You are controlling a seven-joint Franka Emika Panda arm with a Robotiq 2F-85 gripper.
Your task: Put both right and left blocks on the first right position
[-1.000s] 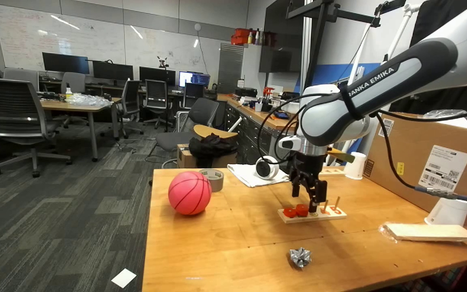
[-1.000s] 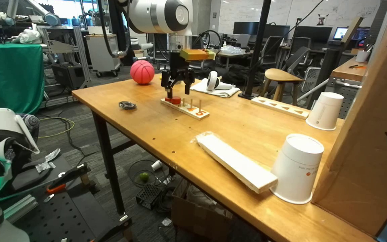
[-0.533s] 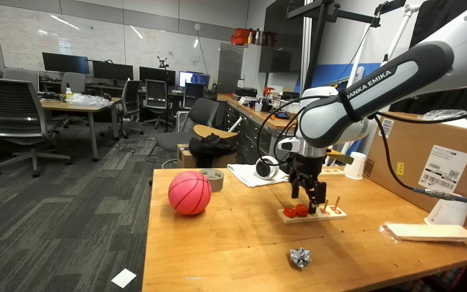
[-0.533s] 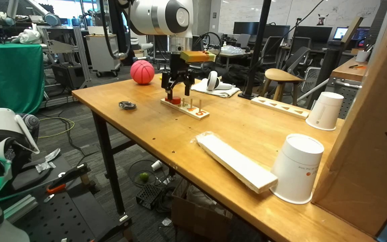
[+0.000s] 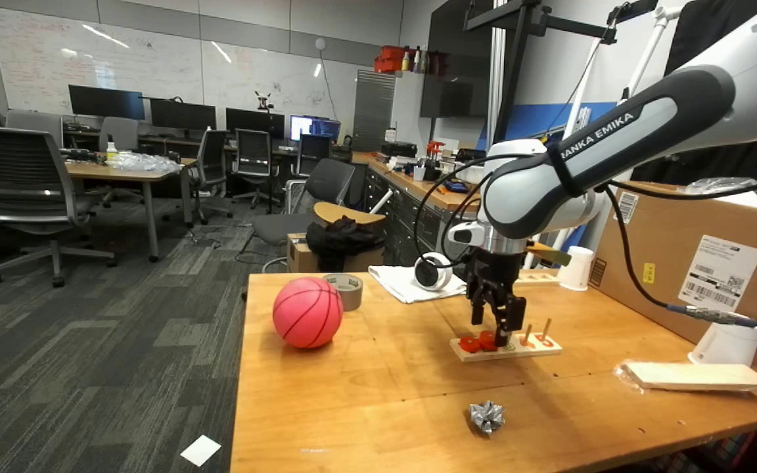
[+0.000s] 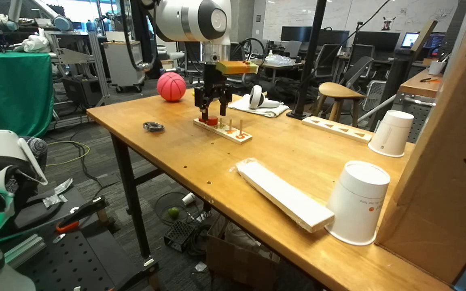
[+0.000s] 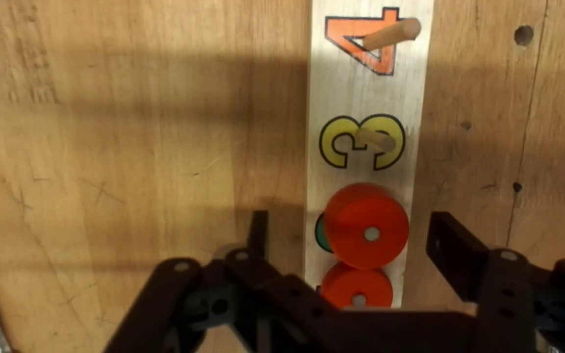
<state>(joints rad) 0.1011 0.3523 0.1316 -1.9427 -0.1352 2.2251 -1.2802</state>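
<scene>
A light wooden board with printed numbers and pegs (image 7: 371,93) lies on the table and shows in both exterior views (image 5: 536,350) (image 6: 235,138). Two red round blocks sit side by side on its pegs at one end. The nearer-to-middle block (image 7: 361,211) covers most of a green number; the end block (image 7: 341,289) is partly hidden by the gripper in the wrist view. The pegs at the yellow 3 and orange 4 are bare. My gripper (image 7: 350,225) is open, one finger on each side of the nearer-to-middle red block, touching neither side. It stands low over the board in both exterior views (image 5: 490,328) (image 6: 213,115).
A pink ball (image 5: 307,313), a tape roll (image 5: 345,290) and a crumpled silver piece (image 5: 487,416) lie on the table. A wrapped plank (image 6: 285,194), white cups (image 6: 358,202) (image 6: 390,133) and a cardboard box (image 5: 687,256) stand along one end. A headset lies on a white cloth (image 6: 241,106).
My gripper has dropped slightly. It has begun to close. The blocks and board have not moved.
</scene>
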